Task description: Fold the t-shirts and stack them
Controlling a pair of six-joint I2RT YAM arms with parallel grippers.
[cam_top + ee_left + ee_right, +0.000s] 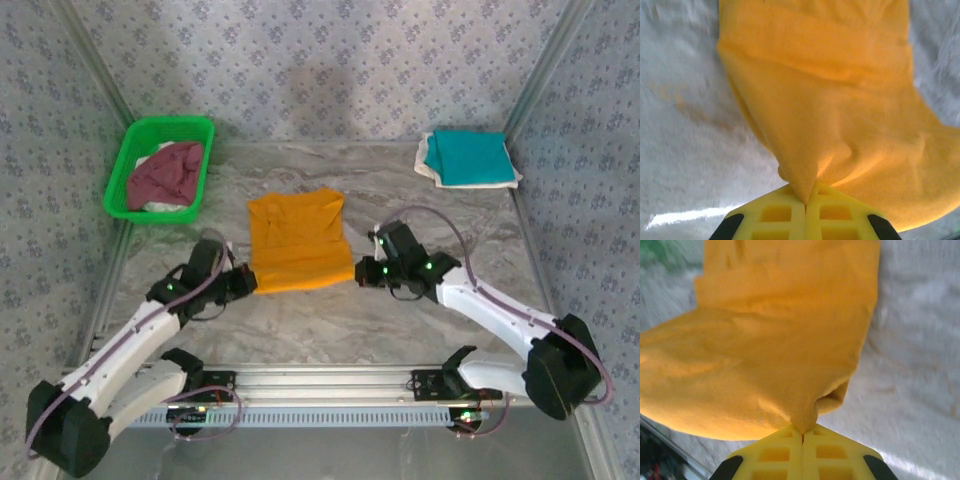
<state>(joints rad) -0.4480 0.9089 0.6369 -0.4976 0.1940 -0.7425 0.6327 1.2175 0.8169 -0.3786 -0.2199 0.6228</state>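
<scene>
An orange-yellow t-shirt (297,240) lies partly folded in the middle of the table. My left gripper (247,281) is shut on its near left corner, and in the left wrist view the cloth (840,110) is pinched between the yellow pads (785,212). My right gripper (362,272) is shut on the near right corner, the cloth (765,355) caught between its pads (825,452). A folded teal t-shirt (470,156) lies on a white one (430,160) at the back right. A maroon t-shirt (166,172) sits crumpled in the basket.
A green plastic basket (128,160) stands at the back left with white cloth under the maroon one. Patterned walls close in the table on three sides. A metal rail (330,380) runs along the near edge between the arm bases.
</scene>
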